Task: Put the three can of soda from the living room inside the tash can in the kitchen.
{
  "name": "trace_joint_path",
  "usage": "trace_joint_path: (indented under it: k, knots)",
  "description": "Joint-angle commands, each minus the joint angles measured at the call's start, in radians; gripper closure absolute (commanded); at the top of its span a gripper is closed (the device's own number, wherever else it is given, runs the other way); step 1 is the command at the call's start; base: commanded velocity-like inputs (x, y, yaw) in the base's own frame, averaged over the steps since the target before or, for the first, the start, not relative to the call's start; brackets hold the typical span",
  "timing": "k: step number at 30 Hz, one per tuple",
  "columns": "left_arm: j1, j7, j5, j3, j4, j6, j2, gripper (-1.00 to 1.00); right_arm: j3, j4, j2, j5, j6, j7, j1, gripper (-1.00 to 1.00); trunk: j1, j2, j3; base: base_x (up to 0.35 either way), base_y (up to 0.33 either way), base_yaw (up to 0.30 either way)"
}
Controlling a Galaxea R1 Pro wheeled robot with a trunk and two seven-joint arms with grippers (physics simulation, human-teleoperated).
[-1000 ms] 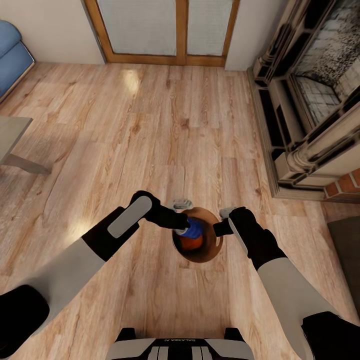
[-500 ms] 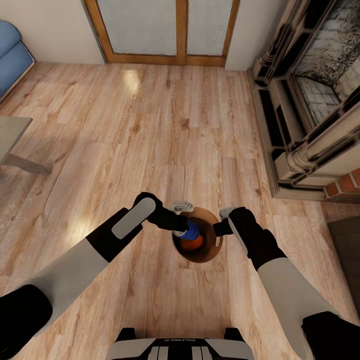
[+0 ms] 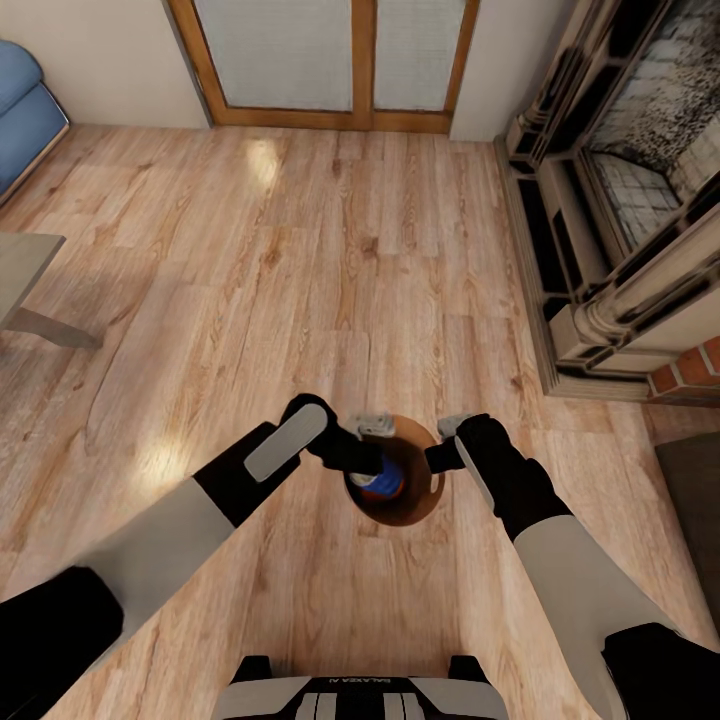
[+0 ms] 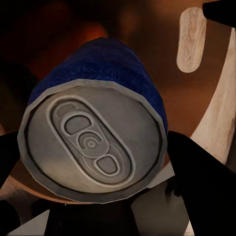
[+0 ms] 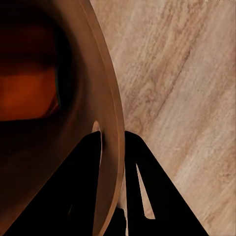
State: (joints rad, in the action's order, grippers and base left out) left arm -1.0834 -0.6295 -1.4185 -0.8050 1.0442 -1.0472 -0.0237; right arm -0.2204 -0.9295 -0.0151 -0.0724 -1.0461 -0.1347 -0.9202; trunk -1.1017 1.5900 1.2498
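The tash can (image 3: 420, 505), copper-brown inside, stands on the plank floor just in front of me. My left gripper (image 3: 370, 468) reaches into it, shut on a dark blue can of soda (image 3: 384, 478) with a silvery top (image 4: 91, 145). Black fingers (image 4: 199, 182) flank that can in the left wrist view, with the oval handle hole (image 4: 191, 39) beyond. An orange can of soda (image 5: 24, 93) lies lower inside the bin. My right gripper (image 3: 440, 455) is shut on the bin's rim (image 5: 112, 142), one finger on each side of the wall.
An ornate fireplace (image 3: 620, 220) with a brick edge runs along the right. Wood-framed doors (image 3: 330, 60) close the far wall. A blue sofa (image 3: 22, 110) and a low table's corner (image 3: 25, 275) sit at the left. A dark rug (image 3: 695, 510) lies at the right.
My left arm has shifted right and lowered the blue can deeper into the bin, covering more of the orange can. The right gripper has kept its hold on the rim.
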Motion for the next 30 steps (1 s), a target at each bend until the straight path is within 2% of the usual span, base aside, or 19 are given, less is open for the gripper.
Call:
trace_joint_path:
  k: [1, 4, 5, 7, 8, 10, 12, 17, 18, 30]
  knots:
    - [0.0, -0.001, 0.0, -0.005, -0.009, 0.0, -0.001, 1.0, -0.003, 0.0, 0.0, 0.027, -0.001, -0.006, 0.0, 1.0, 0.0, 0.0, 0.0, 0.0, 0.0, 0.0]
    - [-0.001, -0.002, 0.001, -0.016, -0.025, 0.0, -0.003, 1.0, -0.009, 0.0, 0.0, 0.028, -0.001, -0.005, 0.0, 1.0, 0.0, 0.0, 0.0, 0.0, 0.0, 0.0]
    - [-0.001, -0.002, 0.011, -0.025, -0.04, 0.0, -0.003, 1.0, -0.011, 0.0, 0.0, 0.028, -0.001, -0.004, 0.0, 1.0, 0.0, 0.0, 0.0, 0.0, 0.0, 0.0]
    - [-0.001, -0.001, 0.053, -0.031, -0.058, 0.0, -0.005, 1.0, -0.014, 0.0, 0.0, 0.028, -0.001, -0.003, 0.0, 1.0, 0.0, 0.0, 0.0, 0.0, 0.0, 0.0]
    - [-0.001, 0.001, 0.09, -0.033, -0.066, 0.0, -0.009, 1.0, -0.014, 0.0, 0.0, 0.028, -0.001, -0.002, 0.0, 1.0, 0.0, 0.0, 0.0, 0.0, 0.0, 0.0]
    - [-0.001, 0.002, 0.135, -0.035, -0.073, 0.0, -0.019, 1.0, -0.015, 0.0, -0.001, 0.028, -0.001, -0.002, 0.0, 1.0, 0.0, 0.0, 0.0, 0.0, 0.0, 0.0]
    - [-0.001, 0.003, 0.166, -0.036, -0.078, 0.0, -0.027, 1.0, -0.016, 0.0, -0.001, 0.028, -0.001, -0.002, 0.0, 1.0, 0.0, 0.0, 0.0, 0.0, 0.0, 0.0]
    - [-0.001, 0.002, 0.185, -0.036, -0.08, 0.0, -0.032, 1.0, -0.017, 0.0, -0.001, 0.027, -0.001, -0.002, 0.0, 1.0, 0.0, 0.0, 0.0, 0.0, 0.0, 0.0]
    - [-0.001, 0.002, 0.186, -0.036, -0.081, 0.0, -0.033, -1.0, -0.017, 0.0, -0.001, 0.028, -0.001, -0.002, 0.0, 1.0, 0.0, 0.0, 0.0, 0.0, 0.0, 0.0]
    - [0.0, 0.003, 0.19, -0.036, -0.081, 0.0, -0.033, -1.0, -0.018, 0.0, -0.002, 0.027, -0.001, -0.002, 0.001, 1.0, 0.0, 0.0, 0.0, 0.0, 0.0, 0.0]
